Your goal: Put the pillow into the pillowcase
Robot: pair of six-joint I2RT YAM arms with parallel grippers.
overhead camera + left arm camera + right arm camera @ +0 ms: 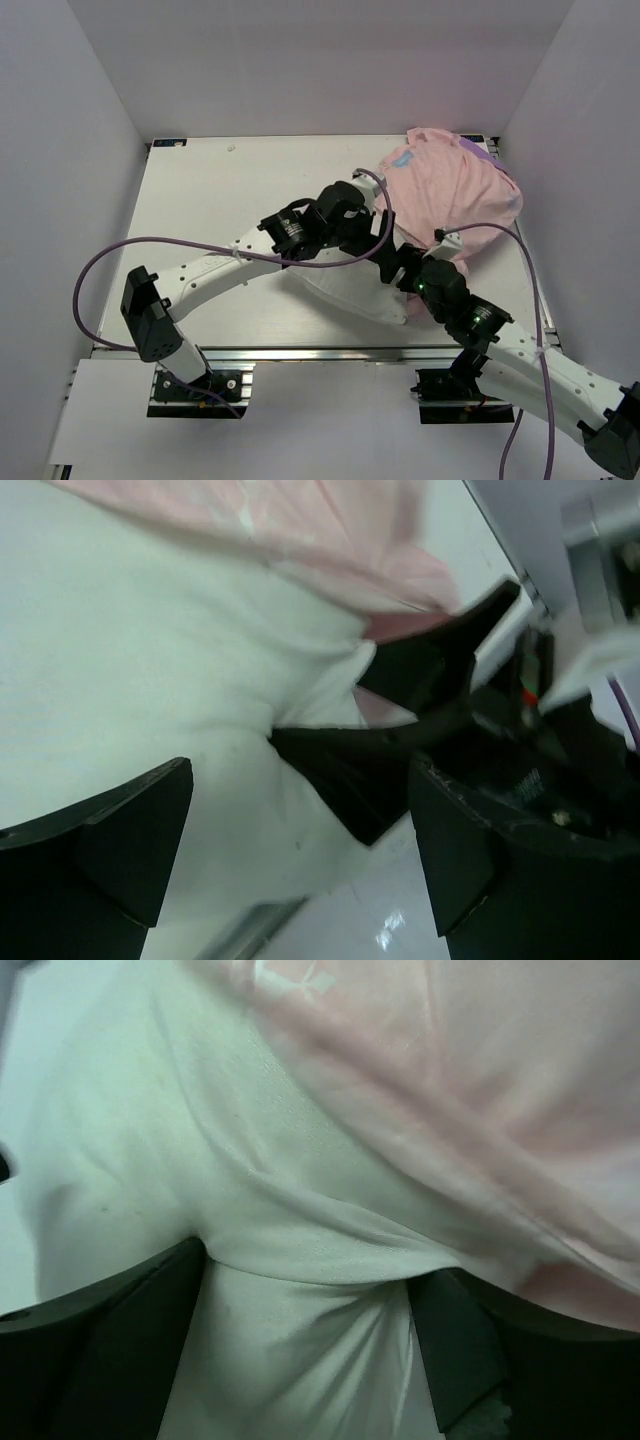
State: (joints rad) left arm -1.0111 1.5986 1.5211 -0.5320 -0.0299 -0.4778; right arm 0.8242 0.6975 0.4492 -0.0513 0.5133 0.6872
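The pillowcase (455, 190), pale pink side up, lies bunched at the back right of the table. The white pillow (345, 290) sticks out of it toward the near left. My left gripper (385, 238) hangs over that exposed end; in its wrist view it (300, 850) is open, fingers wide apart above the pillow (150, 660), with nothing pinched. The pillowcase's edge (330, 530) lies just beyond. My right gripper (405, 272) meets the pillow from the near side. Up close it (305, 1340) is open, with creased pillow fabric (150, 1110) bulging between the fingers, below the pillowcase (480, 1090).
Both wrists crowd together over the white table (220, 190); the right gripper's black fingers (350, 770) show close in front of the left one. A purple cable (100, 270) loops over the left side. Walls stand left, back and right. A metal rail (300, 353) runs along the near edge.
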